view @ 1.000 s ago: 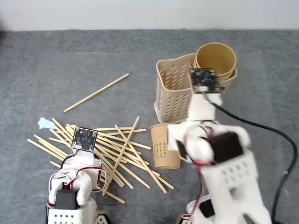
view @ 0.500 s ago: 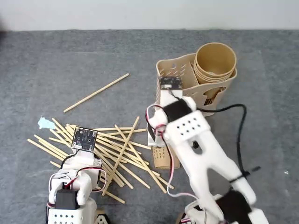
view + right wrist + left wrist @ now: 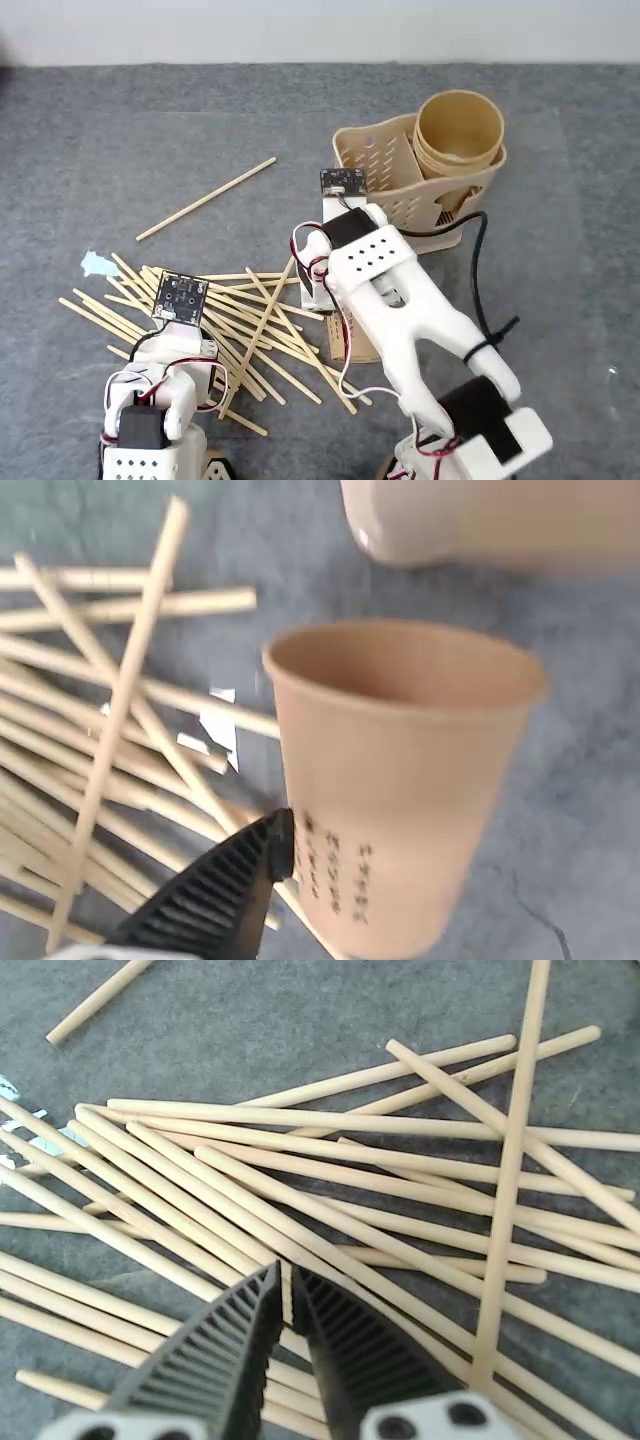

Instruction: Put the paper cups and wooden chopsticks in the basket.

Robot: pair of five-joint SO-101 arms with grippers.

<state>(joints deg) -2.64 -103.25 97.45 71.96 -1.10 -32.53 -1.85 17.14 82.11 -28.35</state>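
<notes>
Many slim wooden chopsticks (image 3: 350, 1121); one tapered paper cup (image 3: 400, 780)

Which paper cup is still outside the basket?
The single paper cup on the table, between the chopstick pile and the basket. The other cups sit stacked inside the basket.

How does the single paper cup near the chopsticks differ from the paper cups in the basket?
The single cup rests on the table, outside the basket; the stacked cups are inside it. The single cup is alone; the stacked cups are nested in one another. In the high view the right arm covers part of the single cup; the stacked cups are uncovered. Both are the same tan colour.
</notes>
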